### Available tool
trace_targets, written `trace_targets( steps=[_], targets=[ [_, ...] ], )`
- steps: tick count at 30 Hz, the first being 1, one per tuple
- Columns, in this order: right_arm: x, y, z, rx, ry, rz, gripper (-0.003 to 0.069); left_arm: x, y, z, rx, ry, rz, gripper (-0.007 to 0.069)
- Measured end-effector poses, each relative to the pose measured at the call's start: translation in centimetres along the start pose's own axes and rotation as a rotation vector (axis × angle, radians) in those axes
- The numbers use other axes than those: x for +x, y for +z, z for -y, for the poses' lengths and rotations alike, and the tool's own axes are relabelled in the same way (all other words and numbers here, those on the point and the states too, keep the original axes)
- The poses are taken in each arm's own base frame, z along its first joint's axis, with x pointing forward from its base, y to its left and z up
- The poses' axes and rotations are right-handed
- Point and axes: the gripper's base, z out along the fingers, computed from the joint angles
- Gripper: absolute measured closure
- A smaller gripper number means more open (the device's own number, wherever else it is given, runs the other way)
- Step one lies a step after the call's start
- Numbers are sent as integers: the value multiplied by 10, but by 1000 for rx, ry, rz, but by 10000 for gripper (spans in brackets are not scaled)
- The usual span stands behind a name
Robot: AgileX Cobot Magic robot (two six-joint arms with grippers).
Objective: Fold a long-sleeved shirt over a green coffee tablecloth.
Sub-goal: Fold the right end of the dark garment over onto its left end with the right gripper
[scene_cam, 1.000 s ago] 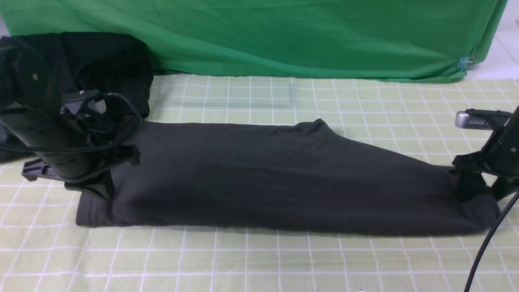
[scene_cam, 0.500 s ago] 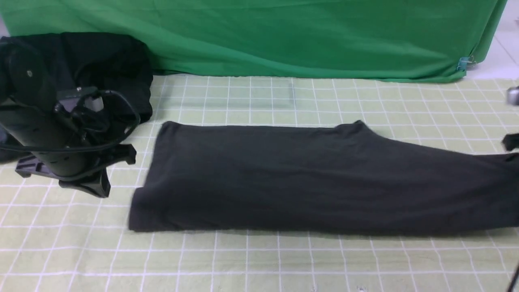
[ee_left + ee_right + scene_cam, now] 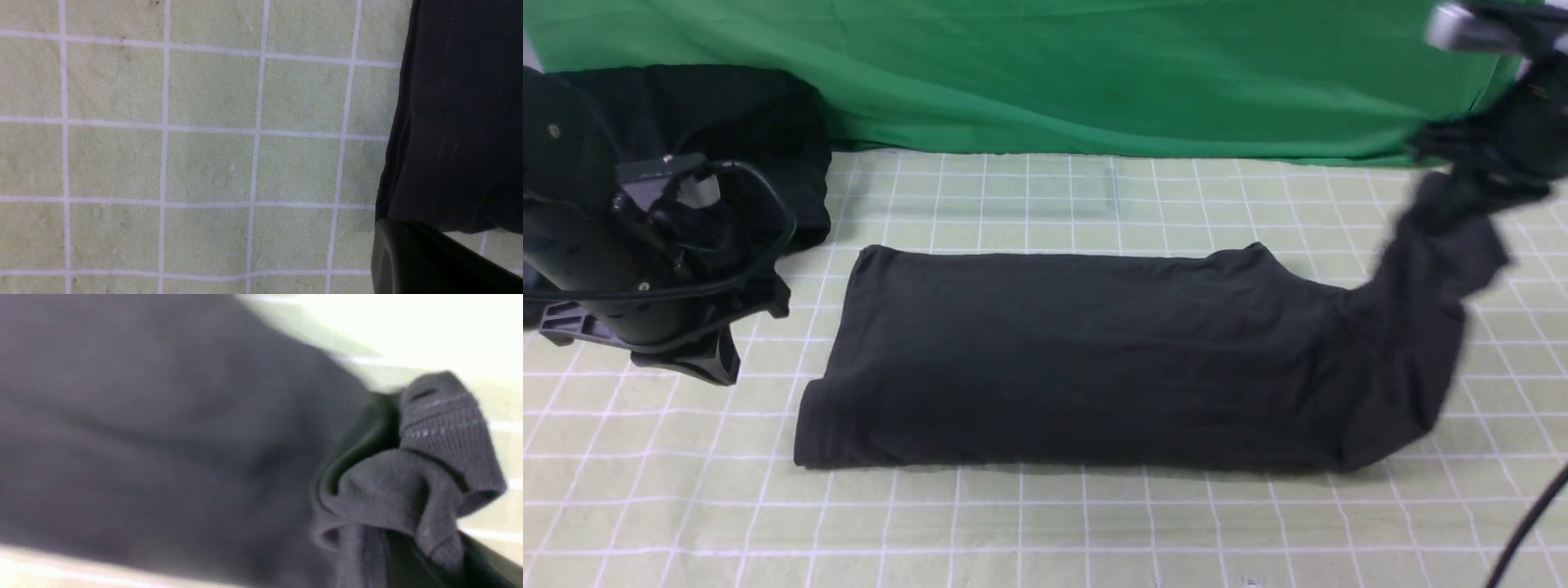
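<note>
We saw the green coffee tablecloth [image 3: 1045, 523], pale yellow-green with a white square grid, spread flat as the supporting surface. On it lay the charcoal long-sleeved shirt [image 3: 1078, 359], folded into a long band running side to side, its left end flat and its right end raised off the cloth. A pile of black garments [image 3: 735, 139] rested at the far left, and a deep-green cloth [image 3: 1094, 73] met the tablecloth's far edge.

The charcoal long-sleeved shirt [image 3: 1078, 351] is matt knit cloth, ribbed at the cuff; the pale-green gridded tablecloth [image 3: 1013, 523] looks matt, faintly fuzzy.
</note>
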Motion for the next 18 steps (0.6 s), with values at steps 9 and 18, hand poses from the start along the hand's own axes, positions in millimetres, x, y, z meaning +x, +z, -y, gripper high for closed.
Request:
trace_targets(
  steps=[9,18],
  targets=[
    [8,9,-158,-301,-217,17,615,-1,-6,-10,-16,-45,23,627],
    [16,70,-252,-470,-253,-21,615,1,-32,-49,-53,-163,73,627]
  ],
)
